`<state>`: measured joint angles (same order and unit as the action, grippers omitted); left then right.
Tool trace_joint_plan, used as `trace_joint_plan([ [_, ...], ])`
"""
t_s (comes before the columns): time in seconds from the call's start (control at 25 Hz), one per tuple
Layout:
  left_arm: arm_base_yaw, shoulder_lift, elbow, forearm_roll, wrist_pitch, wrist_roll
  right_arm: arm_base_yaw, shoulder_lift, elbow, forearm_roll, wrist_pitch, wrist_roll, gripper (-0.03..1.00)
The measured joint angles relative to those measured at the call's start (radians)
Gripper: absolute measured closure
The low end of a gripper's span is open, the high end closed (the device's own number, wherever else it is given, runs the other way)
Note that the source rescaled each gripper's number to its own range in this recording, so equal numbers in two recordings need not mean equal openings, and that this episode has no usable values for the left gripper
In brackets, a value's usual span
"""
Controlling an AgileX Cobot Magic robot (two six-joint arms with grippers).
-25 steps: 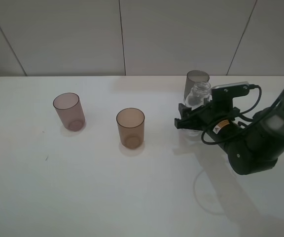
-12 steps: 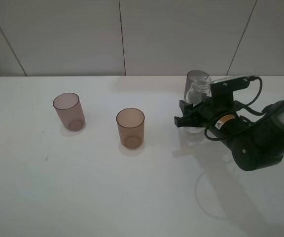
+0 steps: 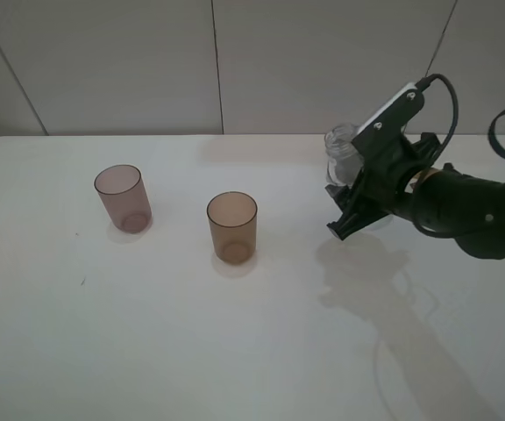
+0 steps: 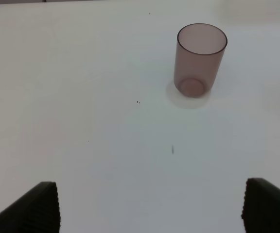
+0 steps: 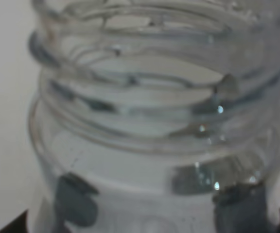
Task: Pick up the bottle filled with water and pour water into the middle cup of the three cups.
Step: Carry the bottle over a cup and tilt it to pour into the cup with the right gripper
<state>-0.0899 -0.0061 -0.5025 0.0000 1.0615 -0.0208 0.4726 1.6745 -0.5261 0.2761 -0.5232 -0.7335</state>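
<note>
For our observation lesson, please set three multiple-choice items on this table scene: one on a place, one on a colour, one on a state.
1. In the high view, where does the translucent brown-orange plastic tumbler stand from the translucent pinkish-mauve plastic tumbler?
A. To its right, nearer the camera.
B. To its left.
C. Inside it.

2. What colour is the tumbler in the left wrist view?
A. Green.
B. Pinkish-mauve.
C. Blue.

3. What is the right gripper doing?
A. Hanging open with nothing in it.
B. Holding the brown-orange tumbler.
C. Shut on the small clear plastic bottle.

Answers:
1 A, the two stand apart, the brown-orange one lower and further right in the picture.
2 B, its mauve tint shows plainly.
3 C, the bottle tilts with the gripper and fills the right wrist view.
</note>
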Motion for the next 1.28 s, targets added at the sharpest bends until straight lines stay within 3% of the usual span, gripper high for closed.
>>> trace_joint_plan([
  [0.2, 0.000, 0.000, 0.000, 0.000, 0.000, 0.000, 0.061, -0.012, -0.079, 0.148, 0.072, -0.291, 0.95],
  [0.52, 0.000, 0.000, 0.000, 0.000, 0.000, 0.000, 0.123, 0.003, -0.174, 0.435, 0.079, -0.764, 0.95],
  [0.64, 0.000, 0.000, 0.000, 0.000, 0.000, 0.000, 0.152, 0.023, -0.176, 0.483, 0.074, -0.905, 0.95],
  [0.8, 0.000, 0.000, 0.000, 0.000, 0.000, 0.000, 0.179, 0.057, -0.176, 0.491, 0.051, -0.969, 0.95],
  [1.28, 0.000, 0.000, 0.000, 0.000, 0.000, 0.000, 0.247, 0.145, -0.221, 0.506, 0.032, -1.003, 0.95],
])
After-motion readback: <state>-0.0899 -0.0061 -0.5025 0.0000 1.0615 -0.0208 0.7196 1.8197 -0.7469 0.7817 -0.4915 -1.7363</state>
